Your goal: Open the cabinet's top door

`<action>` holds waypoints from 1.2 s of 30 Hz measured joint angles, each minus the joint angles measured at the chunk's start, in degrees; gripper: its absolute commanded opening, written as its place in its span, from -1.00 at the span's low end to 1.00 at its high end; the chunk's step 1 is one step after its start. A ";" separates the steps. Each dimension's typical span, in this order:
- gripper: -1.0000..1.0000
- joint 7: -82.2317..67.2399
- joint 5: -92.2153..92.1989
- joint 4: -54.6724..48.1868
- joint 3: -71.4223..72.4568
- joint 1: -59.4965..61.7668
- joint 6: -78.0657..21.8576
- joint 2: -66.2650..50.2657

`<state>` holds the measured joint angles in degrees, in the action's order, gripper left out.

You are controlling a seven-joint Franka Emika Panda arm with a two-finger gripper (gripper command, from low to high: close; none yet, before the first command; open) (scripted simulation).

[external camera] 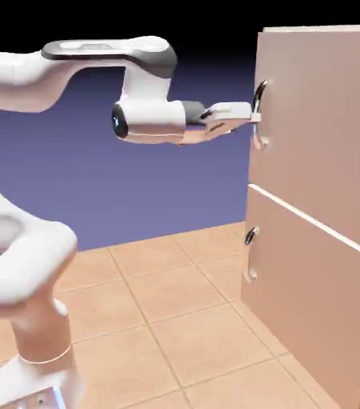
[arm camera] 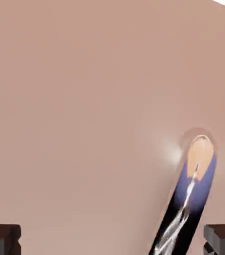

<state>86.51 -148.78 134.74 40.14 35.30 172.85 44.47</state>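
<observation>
Spread wide, my claw [external camera: 251, 117] reaches the silver handle [external camera: 259, 96] on the cabinet [external camera: 326, 208]; below the cabinet lies a tan tiled floor [external camera: 167, 319].

From where I stand, nothing here can be read: no lettering, label, brand mark, number or sign shows in either view.
</observation>
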 measured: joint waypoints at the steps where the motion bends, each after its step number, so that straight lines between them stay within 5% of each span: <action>1: 0.00 0.74 -2.49 -0.44 0.67 0.60 -0.02 0.20; 12: 0.00 2.53 -16.87 -8.55 9.93 11.85 -1.71 -3.86; 13: -1.00 2.15 -17.22 -9.71 11.09 13.46 -2.02 -4.85; 36: -1.00 13.61 14.10 12.70 -26.17 -30.15 -7.38 5.46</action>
<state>100.11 -134.68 147.44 13.98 5.15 165.48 49.93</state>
